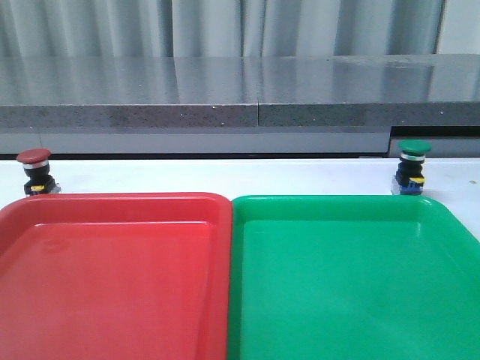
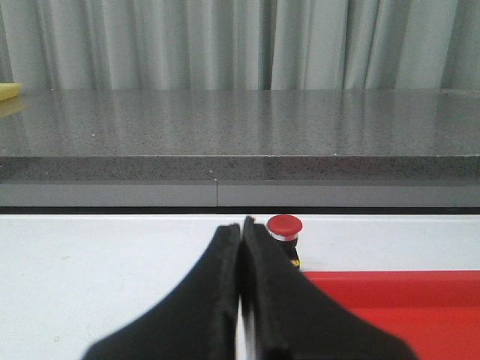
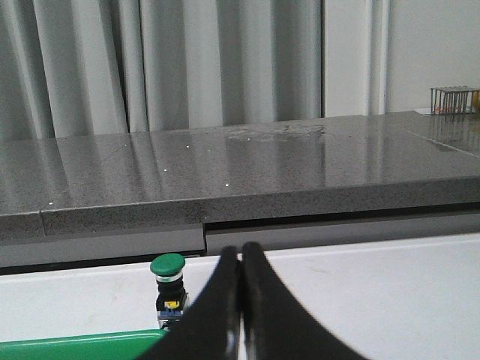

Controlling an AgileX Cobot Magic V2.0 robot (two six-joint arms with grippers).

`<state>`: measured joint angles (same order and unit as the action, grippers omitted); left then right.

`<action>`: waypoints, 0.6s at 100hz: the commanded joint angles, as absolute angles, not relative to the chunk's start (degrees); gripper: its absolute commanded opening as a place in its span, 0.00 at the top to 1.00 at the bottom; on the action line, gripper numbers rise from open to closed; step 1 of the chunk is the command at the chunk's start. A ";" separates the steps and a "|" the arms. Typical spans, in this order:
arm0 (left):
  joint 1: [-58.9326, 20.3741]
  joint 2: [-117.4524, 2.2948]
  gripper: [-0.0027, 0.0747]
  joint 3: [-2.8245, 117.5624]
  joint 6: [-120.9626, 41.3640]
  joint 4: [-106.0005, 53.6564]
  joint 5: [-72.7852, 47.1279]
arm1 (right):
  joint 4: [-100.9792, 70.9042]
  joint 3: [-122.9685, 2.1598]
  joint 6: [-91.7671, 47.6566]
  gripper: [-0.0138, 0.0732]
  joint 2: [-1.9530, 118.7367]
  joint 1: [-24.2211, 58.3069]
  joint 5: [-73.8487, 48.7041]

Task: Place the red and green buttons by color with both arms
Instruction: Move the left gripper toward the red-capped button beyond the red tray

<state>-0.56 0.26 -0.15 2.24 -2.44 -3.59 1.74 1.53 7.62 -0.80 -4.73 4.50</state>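
Two trays sit side by side on your white counter [image 1: 225, 176], red tray [image 1: 112, 262] left, green tray [image 1: 352, 270] right, before a grey stone ledge [image 1: 240, 90] and pale curtains [image 1: 225, 26]. The red button [image 1: 35, 172] stands upright behind the red tray's far left corner, the green button [image 1: 412, 166] behind the green tray's far right corner. Your left claw [image 2: 241, 229] and right claw [image 3: 241, 251] are both closed on nothing, each well above the counter, back from its button.

Red button [image 1: 35, 171] is sitting upright on the white counter [image 1: 225, 176], just behind the far left corner of the red tray [image 1: 112, 277]: dark-red mushroom cap, black body, yellow tab. Green button [image 1: 412, 166] is standing upright just behind the far right corner of the green tray [image 1: 352, 285]: dark-green cap, black body, yellow tab, blue base. Both are being left outside the trays, well apart.
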 commanded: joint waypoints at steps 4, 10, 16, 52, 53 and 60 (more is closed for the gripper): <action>-0.90 1.98 0.99 -0.76 2.81 -2.40 1.04 | 2.30 0.52 7.33 0.91 -1.88 -4.93 9.41; -0.90 1.98 0.99 -0.76 2.81 -2.40 1.04 | 2.30 0.52 7.33 0.91 -1.88 -4.93 9.41; -0.90 1.98 0.99 -0.76 2.81 -2.40 1.04 | 2.30 0.52 7.33 0.91 -1.88 -4.93 9.41; -0.78 1.35 0.99 1.69 2.81 -2.38 1.56 | 2.30 0.52 7.33 0.91 -1.88 -4.93 9.41; -0.78 1.25 0.99 2.11 2.81 -2.38 1.16 | 2.30 0.52 7.33 0.91 -1.88 -4.93 9.41; -0.78 -0.25 0.99 4.94 3.03 -3.16 -1.84 | 2.30 0.52 7.33 0.91 -1.88 -4.93 9.41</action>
<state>-0.56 0.26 0.71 2.24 -2.40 -3.42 1.74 1.53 7.61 -0.80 -4.73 4.50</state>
